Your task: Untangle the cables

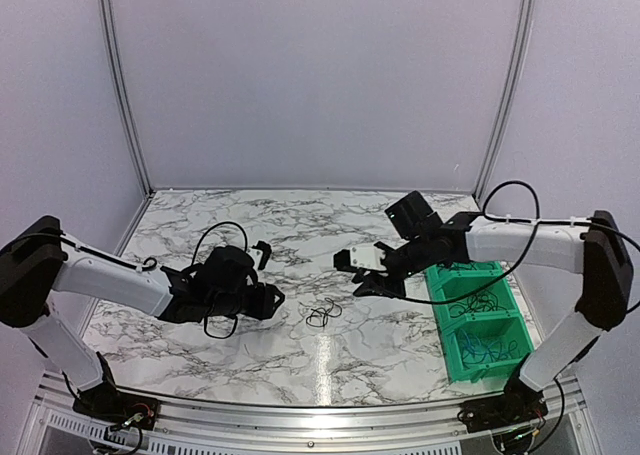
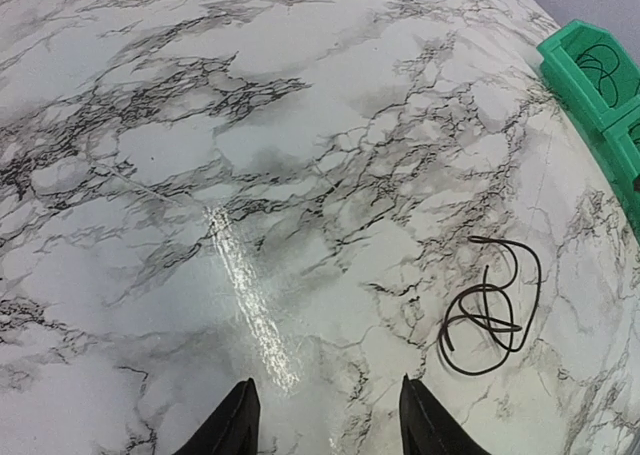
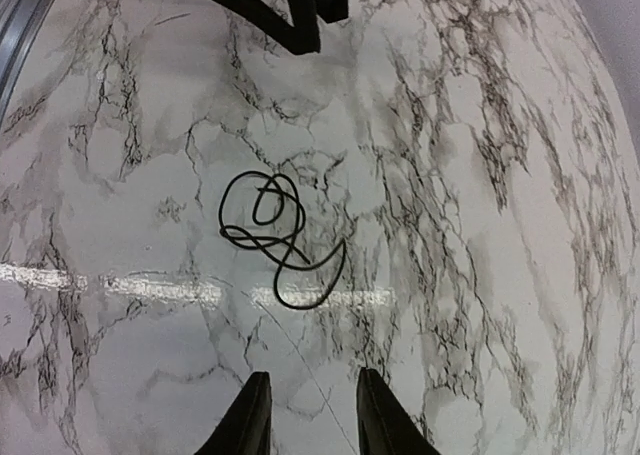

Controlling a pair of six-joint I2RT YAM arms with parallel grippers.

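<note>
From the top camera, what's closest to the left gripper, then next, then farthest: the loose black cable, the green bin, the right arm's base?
1. loose black cable, on the table just right of the left gripper.
2. green bin, along the table's right side.
3. right arm's base, at the near right corner.

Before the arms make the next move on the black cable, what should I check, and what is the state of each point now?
1. Black cable lies loose on the table, nothing on top of it: ok.
2. Left gripper open and empty: ok.
3. Right gripper open and empty: ok.
4. A gripper is at the cable: not ok; it lies ahead of both, untouched.
5. Which loop lies on top: cannot tell.
</note>
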